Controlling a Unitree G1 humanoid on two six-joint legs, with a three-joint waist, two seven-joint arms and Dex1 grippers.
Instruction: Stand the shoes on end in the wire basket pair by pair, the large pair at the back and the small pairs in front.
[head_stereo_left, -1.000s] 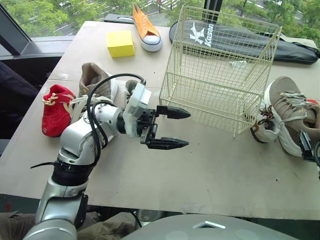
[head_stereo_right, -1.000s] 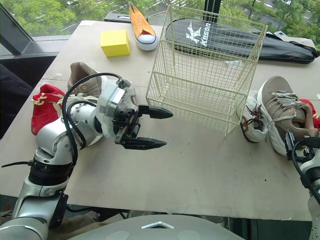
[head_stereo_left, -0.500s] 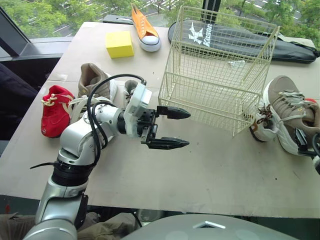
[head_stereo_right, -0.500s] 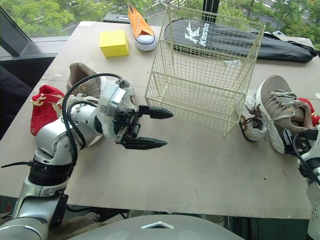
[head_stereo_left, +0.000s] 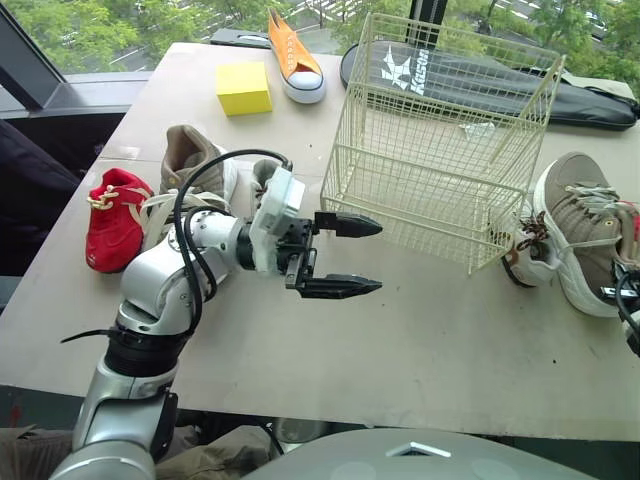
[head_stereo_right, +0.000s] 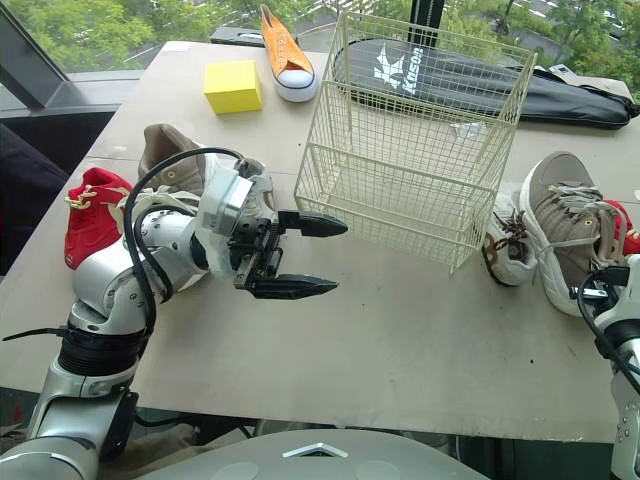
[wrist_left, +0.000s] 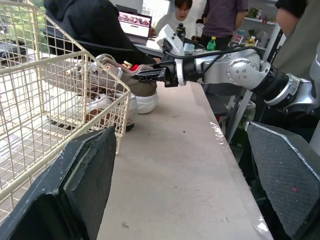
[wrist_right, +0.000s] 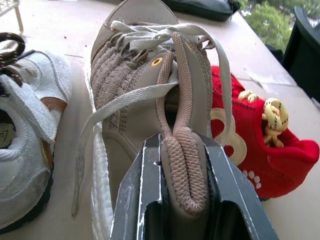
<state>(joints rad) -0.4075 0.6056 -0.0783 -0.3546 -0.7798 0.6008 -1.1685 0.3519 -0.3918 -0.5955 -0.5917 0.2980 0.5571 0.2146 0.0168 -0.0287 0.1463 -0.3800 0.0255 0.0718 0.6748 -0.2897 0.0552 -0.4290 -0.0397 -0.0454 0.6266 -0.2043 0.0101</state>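
Right gripper (wrist_right: 182, 150) is pinching the padded rim of the large tan shoe (head_stereo_left: 582, 215), which is lying right of the wire basket (head_stereo_left: 420, 215); the frame edge is cutting off its arm. Left gripper (head_stereo_left: 378, 257) is hovering near the basket, jaws spread. A red shoe (wrist_right: 250, 135) is lying half hidden behind the tan shoe.

In my right gripper (wrist_right: 182, 160), tan shoe (wrist_right: 140, 95): beige laces, white sole. Just beside it, red shoe (wrist_right: 255, 145) with cream laces; opposite, white shoe (wrist_right: 25, 125), brown trim. Beyond my black-fingered left gripper (head_stereo_left: 362, 256), cream wire basket (head_stereo_left: 440, 130); farther, yellow block (head_stereo_left: 243, 88), orange sneaker (head_stereo_left: 293, 55).
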